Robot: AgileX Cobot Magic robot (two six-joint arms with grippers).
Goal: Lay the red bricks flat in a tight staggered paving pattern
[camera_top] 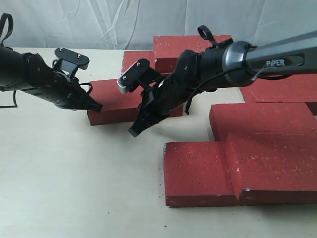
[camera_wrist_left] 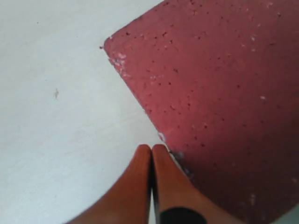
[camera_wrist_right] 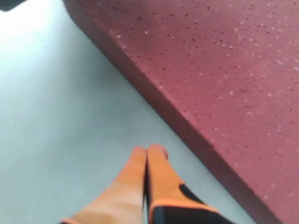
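Evidently the 2 grippers serve as pushers: left gripper (camera_top: 97, 105) and right gripper (camera_top: 134, 130) have fingers pressed together, empty, tips low beside the loose brick (camera_top: 113, 98), likely to slide it toward the laid bricks (camera_top: 257, 158).

The exterior camera sits raised at the near side, looking down and away across the pale table (camera_top: 59, 188) to the white cloth backdrop (camera_top: 99, 20), wide enough to take in both arms. Each wrist camera peers along its own orange fingertips (camera_wrist_left: 135, 186) (camera_wrist_right: 131, 186), very close to the tabletop. All three views share the rough dark-red rectangular brick (camera_top: 111, 101) (camera_wrist_left: 224, 93) (camera_wrist_right: 224, 70) lying mid-table.
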